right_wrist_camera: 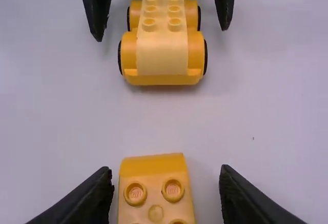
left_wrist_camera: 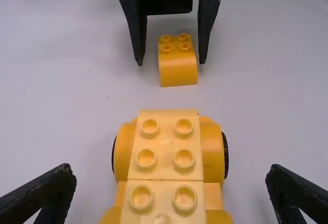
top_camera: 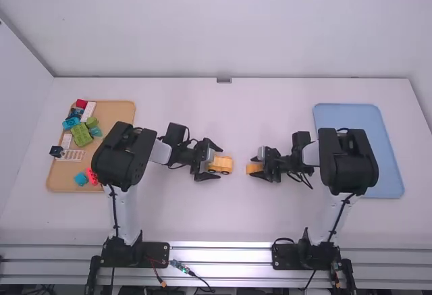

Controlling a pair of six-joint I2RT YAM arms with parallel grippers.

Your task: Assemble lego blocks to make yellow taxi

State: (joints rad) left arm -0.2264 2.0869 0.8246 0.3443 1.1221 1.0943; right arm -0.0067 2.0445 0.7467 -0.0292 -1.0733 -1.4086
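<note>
Nearest the arm bases, at the middle of the bench [top_camera: 270, 207], a small yellow block [right_wrist_camera: 155, 188] stands studs up, its curved end towards the car. The right hand [right_wrist_camera: 166, 177] is spread around it, a gap left on either side, with nothing held. Just across lies the wheeled yellow car body [left_wrist_camera: 166, 149], its studs bare; the left hand [left_wrist_camera: 170, 177] is opened wide astride it, also empty. Farther out, spare blocks [top_camera: 81, 135] are carried by a tan tray [top_camera: 116, 114] near the left edge. For seating, the body is best steadied first by its sides; the block should be gripped squarely, lifted level, aligned stud for stud and pressed straight down, since a tilted press could roll the body.
</note>
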